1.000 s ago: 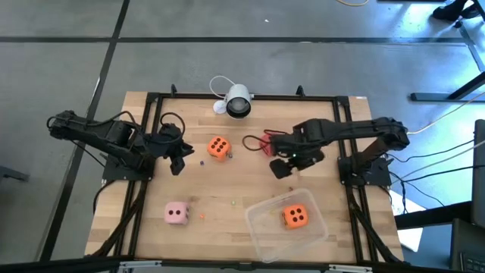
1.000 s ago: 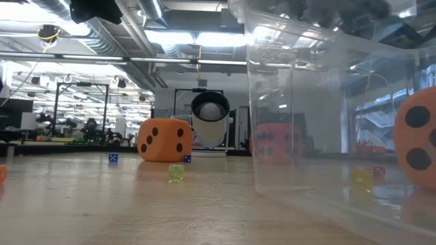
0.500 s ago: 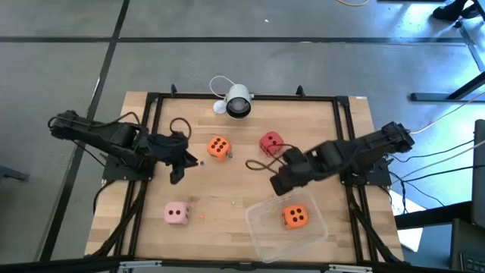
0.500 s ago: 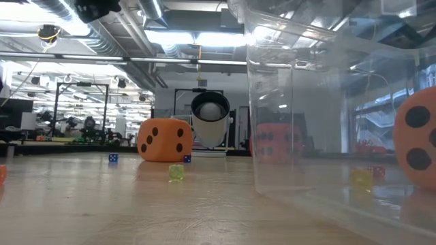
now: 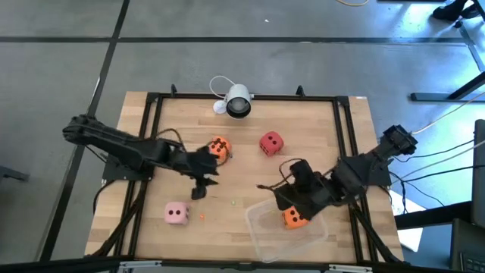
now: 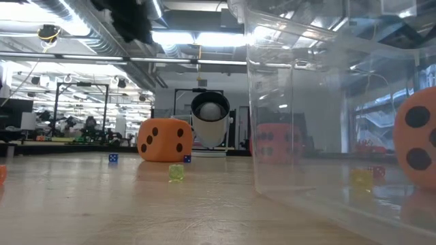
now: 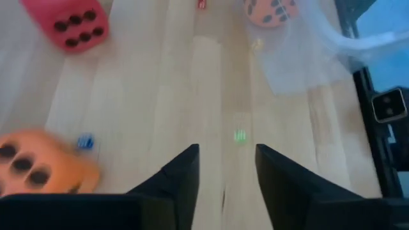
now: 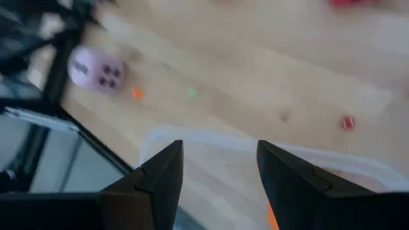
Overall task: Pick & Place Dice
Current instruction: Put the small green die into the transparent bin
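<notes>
1. Our right gripper [image 8: 216, 172] has its two dark fingers [image 8: 156, 179] spread apart, nothing between them.
2. Just beyond the fingertips lies the clear tub's rim [image 8: 211, 137].
3. Farther off, well beyond one finger, sits the pale pink die [image 8: 96, 67].

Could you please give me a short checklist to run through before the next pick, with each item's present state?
1. Left pincer open and empty: ok, both fingers apart over bare wood.
2. Right pincer open and empty: ok, it hovers over the clear tub's rim.
3. One orange die inside the tub: ok, though the right arm partly covers it.
4. Other orange die free to grasp: ok, it lies on the table right beside the left arm.
5. Red die and pale pink die on the table, unobstructed: ok.
6. Left pincer lined up on a die: not ok, none lies between its fingers.
</notes>
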Tool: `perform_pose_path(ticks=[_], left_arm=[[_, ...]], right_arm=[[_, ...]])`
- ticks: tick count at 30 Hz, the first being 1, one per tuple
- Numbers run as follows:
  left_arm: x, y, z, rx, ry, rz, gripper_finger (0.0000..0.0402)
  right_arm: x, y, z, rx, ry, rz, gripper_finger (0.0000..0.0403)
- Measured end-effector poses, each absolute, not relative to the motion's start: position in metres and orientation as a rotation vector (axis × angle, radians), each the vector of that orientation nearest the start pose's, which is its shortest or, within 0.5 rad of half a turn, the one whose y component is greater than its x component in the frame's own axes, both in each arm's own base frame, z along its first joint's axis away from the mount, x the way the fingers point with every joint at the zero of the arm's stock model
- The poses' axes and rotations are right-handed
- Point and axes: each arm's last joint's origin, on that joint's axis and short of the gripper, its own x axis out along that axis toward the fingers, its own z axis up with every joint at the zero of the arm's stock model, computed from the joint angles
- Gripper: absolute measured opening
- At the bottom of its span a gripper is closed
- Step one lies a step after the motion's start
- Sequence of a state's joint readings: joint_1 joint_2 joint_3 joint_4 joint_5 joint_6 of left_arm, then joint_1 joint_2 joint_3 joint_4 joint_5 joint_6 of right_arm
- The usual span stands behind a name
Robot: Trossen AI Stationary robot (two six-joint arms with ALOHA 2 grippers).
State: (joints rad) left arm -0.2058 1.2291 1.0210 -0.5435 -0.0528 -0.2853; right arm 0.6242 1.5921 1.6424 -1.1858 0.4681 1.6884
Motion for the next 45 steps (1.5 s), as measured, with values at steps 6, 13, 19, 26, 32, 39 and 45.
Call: perform_pose_path(ticks=[6, 13, 19, 26, 32, 39, 45], left_arm=[[0.279, -0.058, 0.271, -0.089, 0.767, -0.104, 0.0192], [0.301, -0.069, 0.227, -0.076, 0.931, -0.187, 0.0196], [0.319, -0.083, 0.201, -0.064, 0.925, -0.220, 0.0198], [0.334, -0.094, 0.184, -0.099, 0.879, -0.238, 0.0196], [0.338, -0.095, 0.166, -0.108, 0.935, -0.216, 0.0196], [0.340, -0.101, 0.152, -0.112, 0.964, -0.210, 0.0198], [0.341, -0.102, 0.152, -0.111, 0.950, -0.179, 0.0191]], right_arm=[[0.239, 0.183, 0.361, 0.898, 0.544, -0.675, 0.0197], [0.221, 0.187, 0.360, 0.860, 0.512, -0.727, 0.0197], [0.209, 0.189, 0.362, 0.845, 0.506, -0.735, 0.0196], [0.191, 0.186, 0.375, 0.839, 0.398, -0.689, 0.0196], [0.176, 0.180, 0.390, 0.848, 0.272, -0.645, 0.0196], [0.171, 0.175, 0.396, 0.837, 0.260, -0.626, 0.0196], [0.171, 0.175, 0.396, 0.820, 0.265, -0.623, 0.0197]])
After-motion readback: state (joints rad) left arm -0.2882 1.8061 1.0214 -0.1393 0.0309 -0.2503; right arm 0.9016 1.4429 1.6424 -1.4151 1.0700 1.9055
